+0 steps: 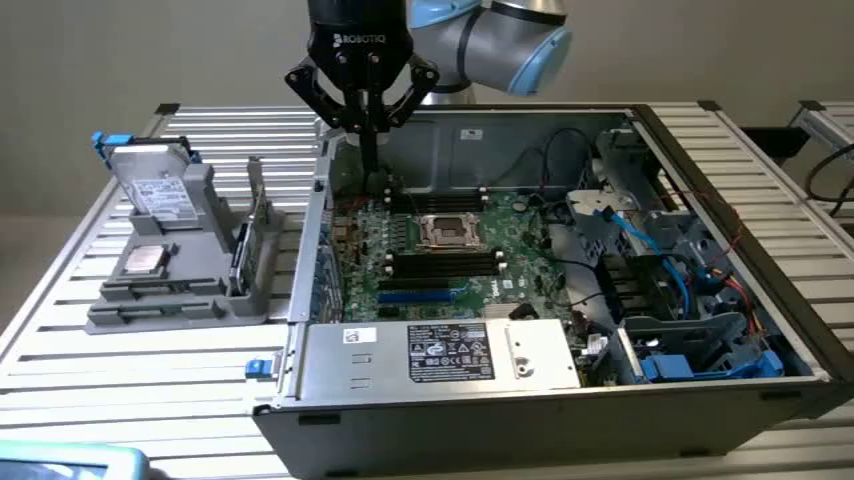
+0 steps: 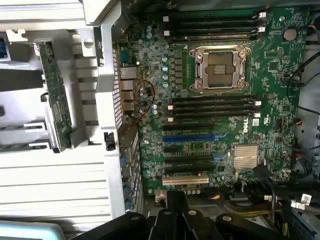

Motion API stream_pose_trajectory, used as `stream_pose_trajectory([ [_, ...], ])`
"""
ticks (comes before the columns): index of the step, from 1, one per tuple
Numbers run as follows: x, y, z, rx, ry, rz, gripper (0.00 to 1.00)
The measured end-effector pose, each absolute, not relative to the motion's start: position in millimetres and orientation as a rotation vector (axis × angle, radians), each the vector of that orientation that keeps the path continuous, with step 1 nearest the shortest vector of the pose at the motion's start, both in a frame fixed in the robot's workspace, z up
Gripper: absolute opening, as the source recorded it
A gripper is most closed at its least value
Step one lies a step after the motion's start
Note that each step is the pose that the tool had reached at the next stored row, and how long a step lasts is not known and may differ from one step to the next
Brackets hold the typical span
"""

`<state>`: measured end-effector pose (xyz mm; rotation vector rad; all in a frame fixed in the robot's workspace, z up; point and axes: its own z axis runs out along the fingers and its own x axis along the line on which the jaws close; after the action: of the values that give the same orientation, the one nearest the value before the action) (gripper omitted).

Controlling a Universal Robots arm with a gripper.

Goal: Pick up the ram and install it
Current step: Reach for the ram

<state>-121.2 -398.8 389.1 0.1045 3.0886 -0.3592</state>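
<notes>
The gripper [image 1: 364, 122] hangs closed and, as far as the view lets me judge, empty over the open computer case [image 1: 534, 435], above the motherboard [image 2: 280, 75] near one corner. Beyond the case wall, off to the gripper's side and well apart from it, the ram [image 2: 54, 95] stands on edge in a grey holder [image 1: 147, 310] on the slatted bench [image 1: 80, 390], beside a hard drive [image 1: 158, 190].

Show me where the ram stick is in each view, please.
Exterior view: the ram stands on edge in the grey holder, at the exterior view's left of the case.
Wrist view: the ram sits in that holder, outside the case wall.
Shared landmark: the CPU socket.
</notes>
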Motion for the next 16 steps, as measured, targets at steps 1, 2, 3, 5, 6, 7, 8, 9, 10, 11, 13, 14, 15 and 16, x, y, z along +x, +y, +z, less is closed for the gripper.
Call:
stream_pose_trajectory([
  [1, -121.2, -398.8, 389.1, 0.104, 3.088, -0.362, 0.11],
  [2, -121.2, -398.8, 389.1, 0.104, 3.088, -0.364, 0.11],
  [3, -121.2, -398.8, 389.1, 0.104, 3.088, -0.366, 0.11],
  [5, -121.2, -398.8, 389.1, 0.104, 3.087, -0.371, 0.11],
  [6, -121.2, -398.8, 389.0, 0.104, 3.087, -0.373, 0.11],
  [7, -121.2, -398.8, 389.0, 0.104, 3.086, -0.375, 0.11],
  [8, -121.2, -398.8, 389.0, 0.104, 3.086, -0.377, 0.11],
  [9, -121.2, -398.8, 389.0, 0.104, 3.086, -0.38, 0.11],
  [10, -121.2, -398.8, 388.9, 0.104, 3.085, -0.382, 0.11],
  [11, -121.2, -398.8, 388.9, 0.104, 3.085, -0.384, 0.11],
  [13, -121.2, -398.8, 388.9, 0.104, 3.084, -0.389, 0.11],
  [14, -121.2, -398.8, 388.9, 0.104, 3.084, -0.391, 0.11],
  [15, -121.2, -398.8, 388.9, 0.104, 3.084, -0.392, 0.11],
  [16, -121.4, -398.8, 388.9, 0.104, 3.084, -0.391, 0.11],
])
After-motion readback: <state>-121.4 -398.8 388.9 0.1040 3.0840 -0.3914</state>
